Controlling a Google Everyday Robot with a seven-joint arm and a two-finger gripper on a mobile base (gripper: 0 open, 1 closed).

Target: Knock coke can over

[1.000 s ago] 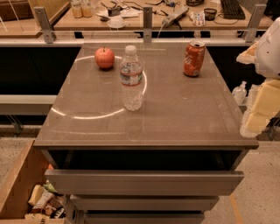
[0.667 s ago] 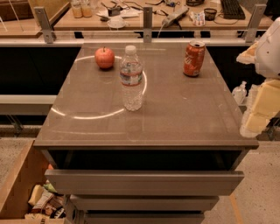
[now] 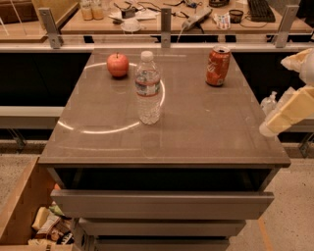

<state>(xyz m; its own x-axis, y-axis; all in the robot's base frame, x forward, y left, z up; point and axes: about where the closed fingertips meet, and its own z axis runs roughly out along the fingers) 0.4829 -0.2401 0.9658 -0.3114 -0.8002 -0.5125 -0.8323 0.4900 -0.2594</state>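
The coke can (image 3: 218, 65) stands upright on the table (image 3: 206, 142), in the far right part of the top. It is close to the back edge and not far from the right edge, but it touches neither of them. Around the can the surface is bare: there is free room in front of it down to the near edge, and also to its left.

The water bottle (image 3: 148, 88) stands upright near the middle of the top, well apart from the can, to the left and nearer to the camera. The apple (image 3: 117, 64) lies further left, near the back edge, a little behind the bottle.

The gripper (image 3: 289, 110) is at the right border of the view, outside the right edge of the table, lower in the view than the can and well apart from it. It holds nothing and touches nothing. Only a part of it shows, but it is spread wide open.

Under the front edge of the top, a drawer (image 3: 162, 203) sticks out a little. At the lower left a wooden box (image 3: 19, 206) with some packages stands on the floor. Behind the back edge there is a metal rail (image 3: 166, 22), and behind it a desk (image 3: 196, 27) with a keyboard (image 3: 261, 10).
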